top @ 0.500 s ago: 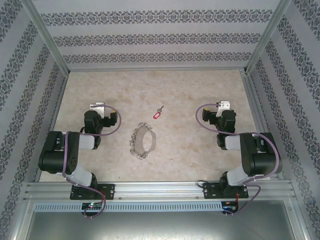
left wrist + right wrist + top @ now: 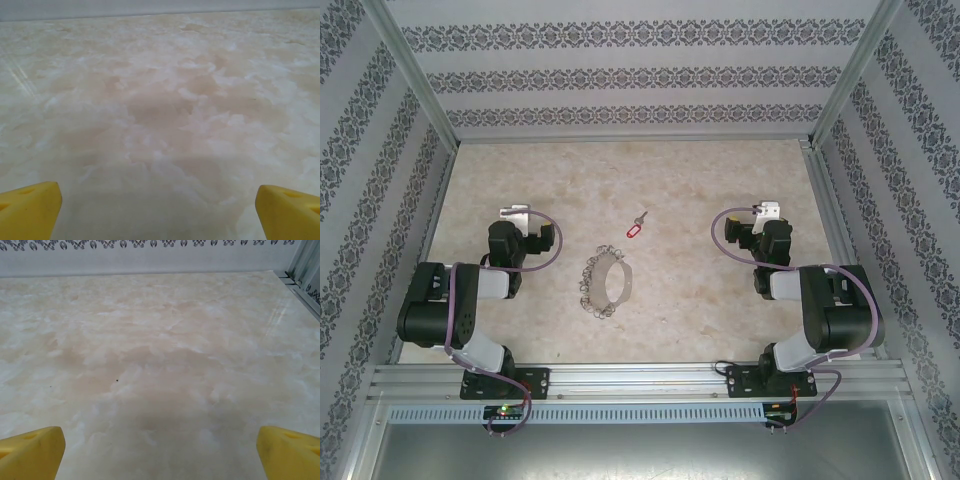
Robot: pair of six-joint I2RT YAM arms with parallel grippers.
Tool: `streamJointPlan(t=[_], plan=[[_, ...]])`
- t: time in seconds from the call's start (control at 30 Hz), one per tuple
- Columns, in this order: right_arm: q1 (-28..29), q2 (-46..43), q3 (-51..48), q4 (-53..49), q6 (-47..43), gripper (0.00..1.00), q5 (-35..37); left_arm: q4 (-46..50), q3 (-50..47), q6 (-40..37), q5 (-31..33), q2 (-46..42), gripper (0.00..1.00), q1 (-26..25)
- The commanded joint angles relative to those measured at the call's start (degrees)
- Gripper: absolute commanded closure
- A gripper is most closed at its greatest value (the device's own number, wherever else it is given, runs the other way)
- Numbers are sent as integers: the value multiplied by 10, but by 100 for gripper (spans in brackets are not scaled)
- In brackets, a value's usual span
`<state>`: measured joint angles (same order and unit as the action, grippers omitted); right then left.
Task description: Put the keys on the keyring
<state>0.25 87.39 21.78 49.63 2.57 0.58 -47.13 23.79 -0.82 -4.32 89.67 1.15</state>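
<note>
Keyring (image 2: pixel 622 284), large thin grey-silver loop fringed with metal bits, flat on pale marbled table (image 2: pixel 670 180) between the arms, left gripper (image 2: pixel 159 207) and right gripper (image 2: pixel 160 447) both spread wide and empty, small red-headed silvery key (image 2: pixel 632 230) lying just beyond the loop

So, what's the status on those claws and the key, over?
Left claw, right claw open, empty. Red key lies loose beyond the keyring, apart from it. Nothing blocking.

Red-headed key (image 2: pixel 634 229) lies apart from floppy silvery keyring (image 2: pixel 604 281).
</note>
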Motion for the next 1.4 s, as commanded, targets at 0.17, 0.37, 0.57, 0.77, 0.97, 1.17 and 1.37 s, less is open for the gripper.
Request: streamJointPlan(t=[0.17, 0.37, 0.57, 0.77, 0.97, 1.17, 1.37], plan=[[-5, -7, 4, 15, -1, 2, -12, 3, 4, 9, -8, -2, 0, 1], [-10, -51, -7, 4, 20, 2, 32, 93, 32, 6, -20, -49, 0, 1], [-10, -197, 31, -170, 57, 2, 114, 278, 104, 64, -14, -109, 0, 1], [-62, -318, 17, -206, 192, 2, -53, 429, 188, 204, -30, -146, 0, -8], [-86, -323, 36, -207, 311, 2, -219, 528, 237, 344, -80, -156, 1, -30], [-71, -263, 75, -238, 345, 9, -340, 577, 264, 347, -161, -136, 5, -86], [-5, -193, 95, -290, 361, 15, -370, 654, 297, 270, -166, -101, 8, -183]])
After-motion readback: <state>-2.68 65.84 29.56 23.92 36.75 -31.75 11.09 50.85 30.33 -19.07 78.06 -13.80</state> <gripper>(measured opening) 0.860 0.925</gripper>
